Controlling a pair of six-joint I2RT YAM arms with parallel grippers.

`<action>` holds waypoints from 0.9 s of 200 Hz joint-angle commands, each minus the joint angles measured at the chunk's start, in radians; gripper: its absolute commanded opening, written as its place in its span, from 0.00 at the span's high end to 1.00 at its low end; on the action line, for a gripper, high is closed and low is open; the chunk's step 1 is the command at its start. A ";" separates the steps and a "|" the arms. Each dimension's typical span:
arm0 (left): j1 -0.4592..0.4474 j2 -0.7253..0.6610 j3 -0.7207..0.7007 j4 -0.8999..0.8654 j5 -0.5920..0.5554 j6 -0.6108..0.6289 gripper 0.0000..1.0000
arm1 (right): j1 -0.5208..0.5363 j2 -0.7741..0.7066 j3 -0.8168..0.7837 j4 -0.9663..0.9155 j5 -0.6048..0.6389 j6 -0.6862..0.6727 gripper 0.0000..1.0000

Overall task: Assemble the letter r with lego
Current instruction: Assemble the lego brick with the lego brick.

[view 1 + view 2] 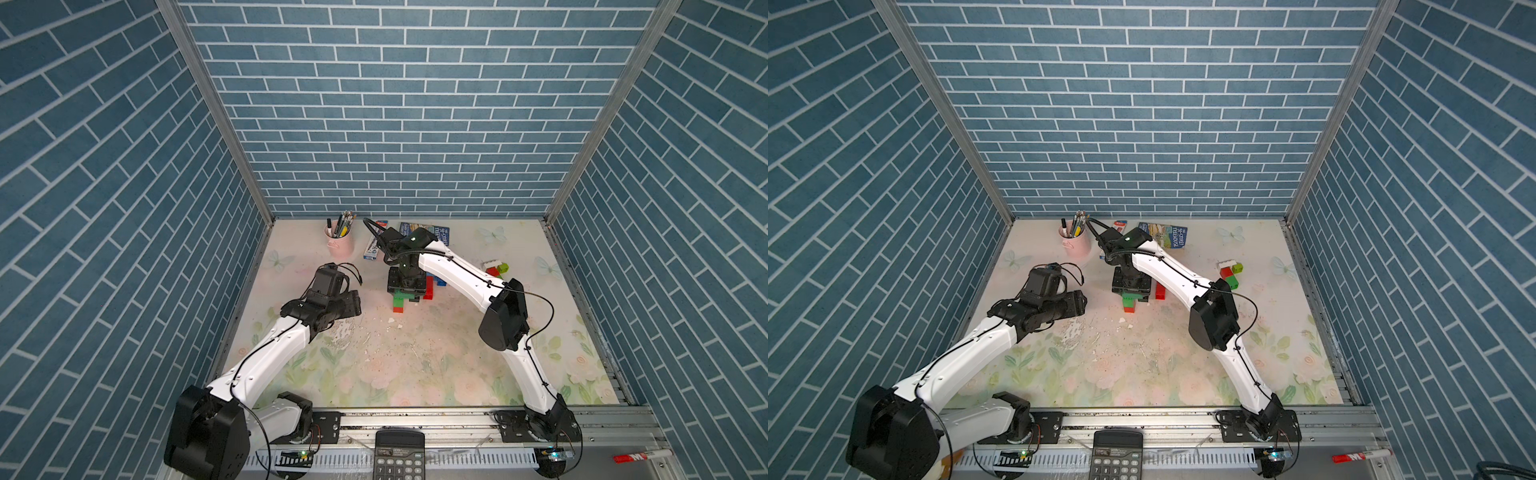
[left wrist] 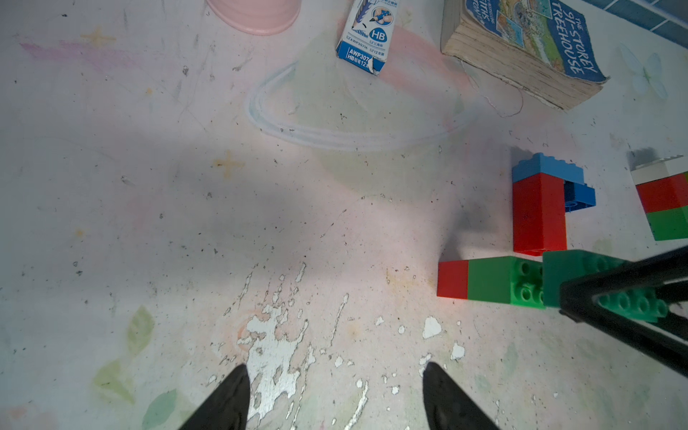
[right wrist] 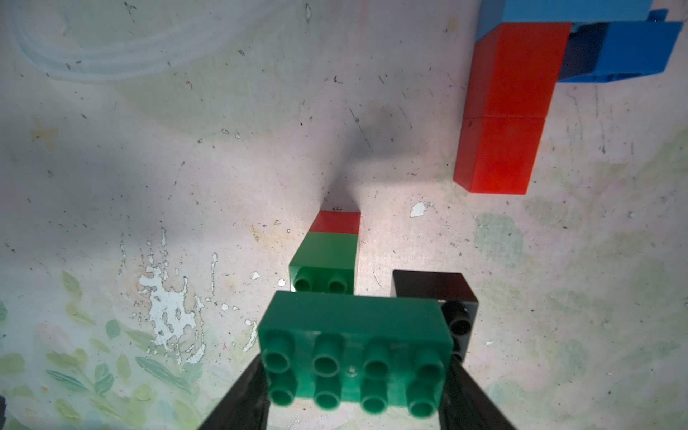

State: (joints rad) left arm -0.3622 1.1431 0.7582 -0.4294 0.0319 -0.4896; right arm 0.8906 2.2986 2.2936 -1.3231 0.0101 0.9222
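The front of the table lies wide and bare — room to move. The right gripper clamps a long green brick just beside a red-and-green stack mid-table; a small brick cluster lies nearer the right edge. The left gripper hangs open, empty. At the back edge, a pink cup holds pens.

The right pincer grips a long green brick beside a black brick.

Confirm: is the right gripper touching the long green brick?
Touching. The right wrist view shows the right gripper with its fingers pressed against both short ends of the long green brick, holding it.
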 commanded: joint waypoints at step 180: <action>0.002 -0.026 -0.015 -0.028 -0.010 -0.007 0.26 | 0.000 0.034 -0.044 0.015 0.018 0.009 0.77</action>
State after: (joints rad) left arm -0.3622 1.1294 0.7536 -0.4442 0.0307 -0.5011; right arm 0.8898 2.3230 2.2772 -1.2861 0.0074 0.9302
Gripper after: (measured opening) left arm 0.738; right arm 0.643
